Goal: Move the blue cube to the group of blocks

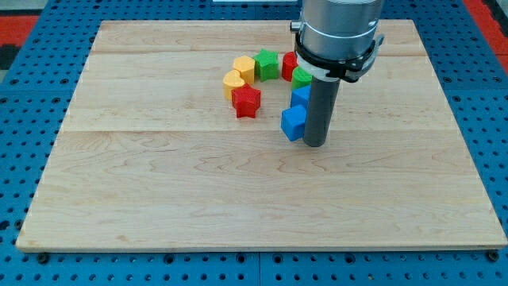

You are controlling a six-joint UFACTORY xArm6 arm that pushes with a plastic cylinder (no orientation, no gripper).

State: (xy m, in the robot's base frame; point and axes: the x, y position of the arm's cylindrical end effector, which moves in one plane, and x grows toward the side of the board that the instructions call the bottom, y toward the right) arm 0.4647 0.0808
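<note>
Leftmost in the group: two yellow blocks (237, 74), red star (247, 102), then green star (267, 64), red block (289, 63), green block (302, 77) and another blue block (301, 96). Blue cube (293, 123) at the group's 5 o'clock edge, under that blue block. Tip (314, 144) touching the cube's 3 o'clock side. No pincer fitted, nothing gripped. Best pushed slowly toward 10 o'clock, into the ring's gap on the table (159, 183), without scattering neighbours.

Arm (337, 36) cut off by the view's top, its body hiding a bit of the red block (289, 63), part of the green block (301, 77) and the right side of the upper blue block (301, 96).
</note>
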